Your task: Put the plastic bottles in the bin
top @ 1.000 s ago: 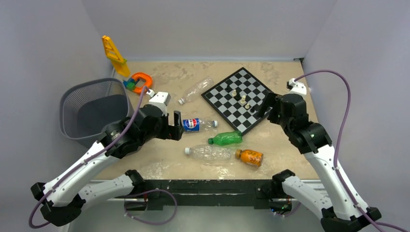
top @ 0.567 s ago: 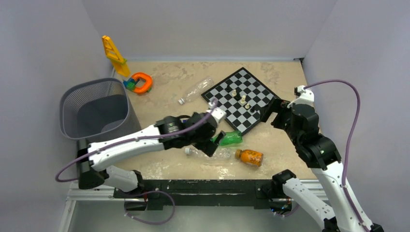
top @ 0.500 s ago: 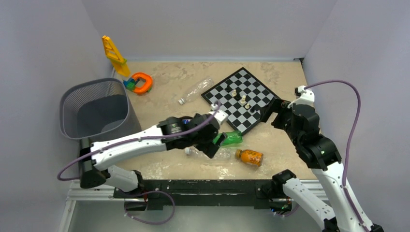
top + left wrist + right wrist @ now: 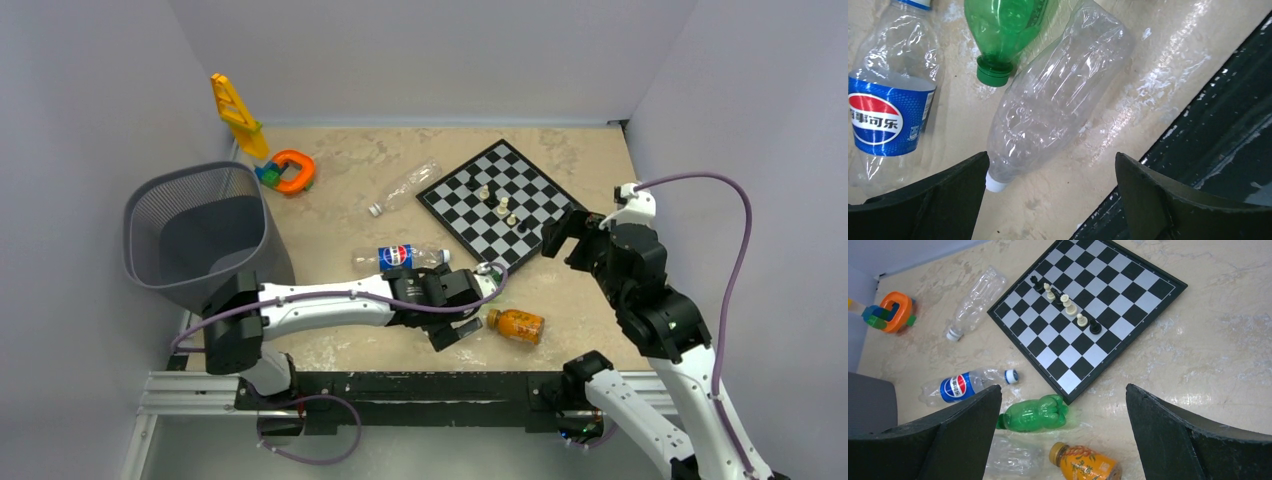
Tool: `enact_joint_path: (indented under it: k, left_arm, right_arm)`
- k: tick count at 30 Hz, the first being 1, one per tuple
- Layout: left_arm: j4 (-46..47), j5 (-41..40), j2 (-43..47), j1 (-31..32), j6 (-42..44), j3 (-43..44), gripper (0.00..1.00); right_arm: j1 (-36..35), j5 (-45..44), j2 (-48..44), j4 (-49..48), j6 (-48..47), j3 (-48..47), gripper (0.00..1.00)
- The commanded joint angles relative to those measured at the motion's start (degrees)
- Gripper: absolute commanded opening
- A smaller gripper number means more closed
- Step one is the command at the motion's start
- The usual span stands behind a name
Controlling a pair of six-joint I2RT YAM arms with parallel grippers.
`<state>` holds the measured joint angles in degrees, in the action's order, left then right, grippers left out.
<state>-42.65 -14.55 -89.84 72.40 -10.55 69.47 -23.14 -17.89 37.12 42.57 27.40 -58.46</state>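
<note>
I see no bottle in the bin [image 4: 190,235] yet, so the job has hardly begun. The bin stands at the left edge of the counter [image 4: 580,150].

All five bottles lie on the counter:
- a clear bottle [image 4: 405,185] beside the chessboard [image 4: 497,205]
- the Pepsi bottle [image 4: 395,257]
- the green bottle [image 4: 1035,415]
- the orange bottle [image 4: 517,324]
- a second clear bottle [image 4: 1058,100] near the front edge

The left jaws are spread wide. They hang low over the second clear bottle and hold nothing. The right jaws are spread wide too, up near the chessboard, and are empty.

From above, the left arm [image 4: 320,300] hides most of the green bottle and the second clear bottle. The left wrist view shows those two close up, lying right next to each other. The right wrist view shows all five bottles at once.
</note>
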Motion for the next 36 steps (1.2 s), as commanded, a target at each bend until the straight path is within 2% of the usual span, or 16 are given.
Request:
enact_joint_path:
  k: [1, 10, 17, 20, 23, 29, 33, 36]
  left_arm:
    - [3.91, -1.35, -4.81, -0.25, 4.51, -0.32, 1.00]
    - [9.83, -2.67, -10.82, -0.42, 3.18, -1.94, 1.00]
    - [9.15, -4.81, -14.80, -0.49, 1.91, -1.08, 0.97]
    - [8.90, -5.64, -14.73, -0.59, 1.57, -1.27, 0.87]
    - [7.57, -6.48, -13.43, -0.64, 0.68, -1.36, 0.70]
    - [2.50, -5.71, -7.59, -0.64, -0.77, -1.13, 0.47]
    - [-4.47, -4.48, -1.79, -0.60, -1.90, 0.66, 0.38]
    - [-9.03, -5.31, 4.62, -1.47, -3.22, 2.28, 0.37]
  right_arm:
    - [-0.16, 1.49, -0.58, -1.02, -1.39, 0.58, 0.99]
    - [-0.11, 2.49, -1.47, 0.32, -1.85, 1.03, 0.98]
    - [-0.10, 2.89, -0.49, -0.04, -1.68, 1.65, 0.98]
    - [-0.14, 3.04, -0.21, -0.42, -1.51, 1.55, 0.98]
    - [-0.16, 2.99, 0.05, -0.63, -1.47, 1.20, 0.98]
    - [-0.15, 3.00, 0.72, -1.20, -1.38, 1.06, 0.98]
    - [-0.16, 3.37, 1.48, -1.44, -1.29, 0.90, 0.98]
    - [-0.16, 3.81, 1.96, -1.81, -1.23, 0.56, 0.98]
